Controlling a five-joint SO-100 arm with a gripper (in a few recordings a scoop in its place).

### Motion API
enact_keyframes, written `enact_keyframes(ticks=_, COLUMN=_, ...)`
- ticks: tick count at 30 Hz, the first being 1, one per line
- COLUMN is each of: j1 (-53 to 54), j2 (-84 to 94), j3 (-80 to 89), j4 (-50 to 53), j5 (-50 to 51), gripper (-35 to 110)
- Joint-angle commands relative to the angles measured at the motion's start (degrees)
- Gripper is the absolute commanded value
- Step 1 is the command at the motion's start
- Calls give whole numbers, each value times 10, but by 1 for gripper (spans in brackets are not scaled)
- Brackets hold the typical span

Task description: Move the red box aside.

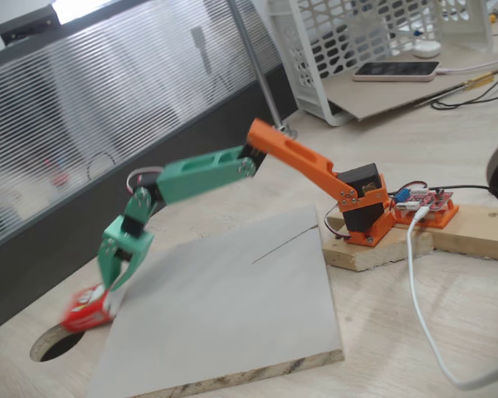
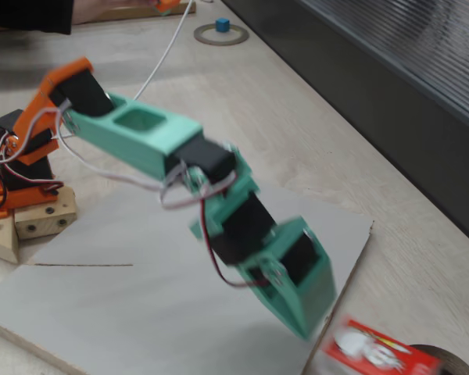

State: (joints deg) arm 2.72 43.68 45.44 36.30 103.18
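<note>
The red box [image 1: 87, 308] lies on its side on the table just off the left edge of the grey board [image 1: 232, 307], beside a round hole. It looks blurred. In the other fixed view the red box [image 2: 379, 355] shows its white cartoon figure, off the corner of the board [image 2: 102, 312]. My green gripper [image 1: 113, 286] points down with its tips meeting right at the box's upper right end. The same gripper [image 2: 306, 332] tapers to one point just left of the box. Nothing is held between the fingers.
A round hole [image 1: 56, 342] is cut in the table by the box. The arm's orange base [image 1: 365, 215] stands on wooden blocks beside a red circuit board [image 1: 427, 201]. A white cable [image 1: 423, 315] runs on the right. A white basket [image 1: 357, 41] stands at the back.
</note>
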Motion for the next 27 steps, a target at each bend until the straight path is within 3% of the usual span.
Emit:
enact_keyframes(ticks=1, j1=34, j2=10, j3=-42, j4=-39, j5=3, gripper=4)
enact_keyframes(ticks=16, j1=39, j2=78, j3=-43, j4=194, j5=4, gripper=4)
enact_keyframes(ticks=27, j1=38, j2=114, j3=-42, j4=519, j5=3, gripper=4)
